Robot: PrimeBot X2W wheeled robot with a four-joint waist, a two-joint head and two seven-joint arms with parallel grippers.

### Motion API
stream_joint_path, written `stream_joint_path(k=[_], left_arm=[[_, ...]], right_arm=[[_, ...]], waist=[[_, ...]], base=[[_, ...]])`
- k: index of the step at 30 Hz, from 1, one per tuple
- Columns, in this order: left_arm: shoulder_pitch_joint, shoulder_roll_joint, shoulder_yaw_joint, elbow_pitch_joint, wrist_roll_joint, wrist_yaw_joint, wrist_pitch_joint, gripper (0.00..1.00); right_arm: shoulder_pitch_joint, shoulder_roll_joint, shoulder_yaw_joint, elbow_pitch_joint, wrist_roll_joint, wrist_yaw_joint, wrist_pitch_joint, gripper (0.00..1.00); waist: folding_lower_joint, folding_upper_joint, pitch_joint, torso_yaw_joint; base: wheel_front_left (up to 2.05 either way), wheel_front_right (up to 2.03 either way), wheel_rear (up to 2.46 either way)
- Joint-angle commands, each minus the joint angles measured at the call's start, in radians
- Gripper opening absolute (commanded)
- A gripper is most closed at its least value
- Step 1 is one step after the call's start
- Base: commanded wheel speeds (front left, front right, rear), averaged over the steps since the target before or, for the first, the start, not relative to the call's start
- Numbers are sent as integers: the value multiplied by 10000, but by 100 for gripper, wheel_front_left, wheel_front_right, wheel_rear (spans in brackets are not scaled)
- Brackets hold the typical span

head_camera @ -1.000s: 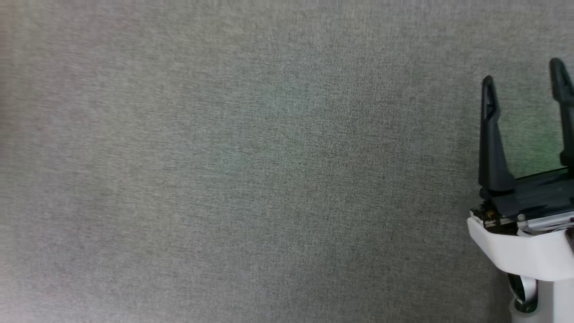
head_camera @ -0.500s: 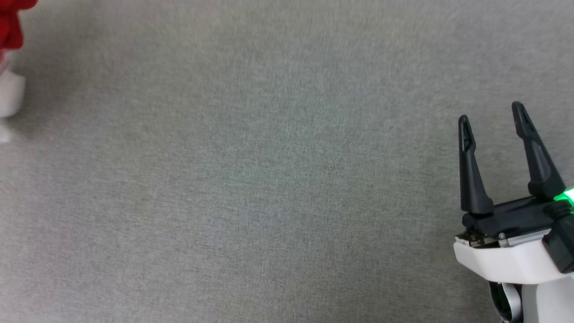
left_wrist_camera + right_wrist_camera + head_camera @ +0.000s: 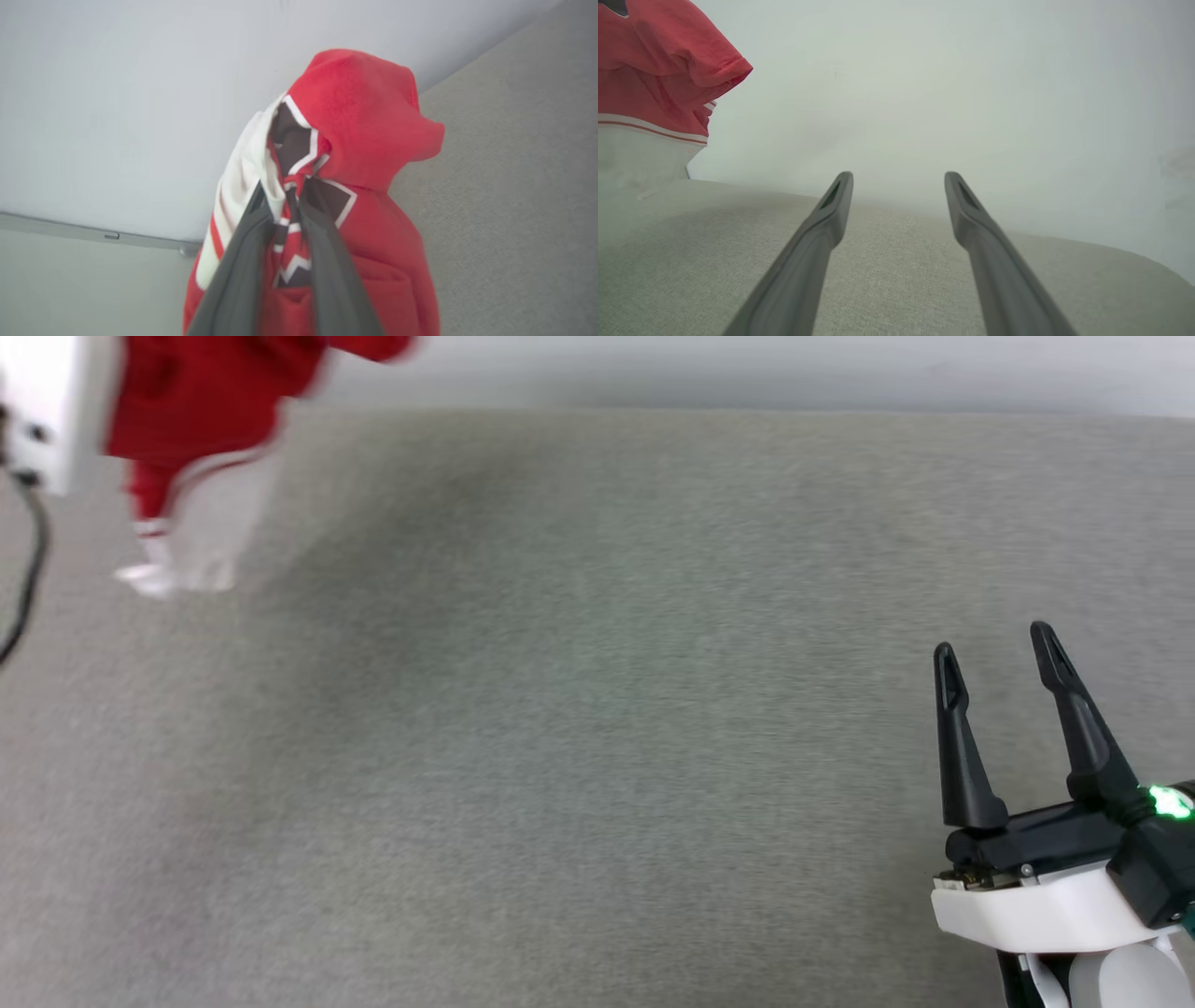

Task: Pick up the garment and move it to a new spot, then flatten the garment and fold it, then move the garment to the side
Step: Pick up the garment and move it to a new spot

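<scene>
We count 1 garment (image 3: 201,406), red w/ white, just the one. Grippers: 2 so far, the left gripper (image 3: 282,191) and the right gripper (image 3: 992,638), 2 dark fingers (image 3: 822,233) apiece, so 4 fingers total. 1 grey cloth surface (image 3: 597,709). 1 black cable (image 3: 33,560) at the left edge. 1 green light (image 3: 1167,801) on the right gripper. 1 pale wall (image 3: 924,93).

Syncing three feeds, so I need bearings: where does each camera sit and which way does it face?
Head: facing down at the grey surface; open right gripper lower right.
Left wrist: along the left gripper, shut on the garment.
Right wrist: along the right gripper, over the surface toward a wall.
All share the garment.
</scene>
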Motion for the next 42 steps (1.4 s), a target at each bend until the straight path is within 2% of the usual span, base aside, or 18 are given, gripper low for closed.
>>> stream_joint_path(k=[1,7,13,24,28,30,33,35,36,37,42], left_arm=[[-185,-75,-200,-103,13,13,-48,0],[-337,-921,-1502,-476,-179,13,-418,0],[482,-1913,-2838,-545,-209,13,-1010,0],[2516,-4528,-5547,1044,-110,12,-2482,0],[3386,-5372,-5866,1609,-29,12,-2703,0],[3968,-5708,-5907,1668,173,9,-2467,0],[4458,-5917,-5897,1640,498,9,-2214,0],[4469,-5978,-5907,1723,741,11,-2569,0],[4360,-6014,-5902,1830,819,11,-2968,33],[4241,-6032,-5892,1987,953,12,-3409,100],[4184,-6258,-5844,2336,1322,13,-5135,100]], right_arm=[[113,5,29,45,34,-7,-21,100],[329,7,-73,120,188,-7,-21,100],[396,7,-118,191,163,-7,-21,100],[299,5,-252,315,152,-7,-21,100],[140,7,-237,356,150,-7,-21,100],[101,7,-237,385,165,-7,-21,100],[45,7,-246,410,214,-7,-21,100],[64,5,-275,434,220,-7,-21,100],[124,7,-311,462,230,-7,-21,100],[203,7,-334,494,229,-7,-21,100],[525,7,-362,647,133,-7,-21,100]], waist=[[2,0,-365,-482],[2,0,-612,-1239],[2,0,-636,-1724],[2,0,-289,-2015],[2,0,-16,-2080],[2,0,109,-2104],[2,0,212,-2105],[2,0,210,-2057],[2,0,168,-2001],[2,0,96,-1951],[2,0,-389,-1596]], base=[[0,0,0],[0,0,0],[0,0,0],[0,0,0],[0,0,0],[0,0,0],[0,0,0],[0,0,0],[0,0,0],[0,0,0],[0,0,0]])
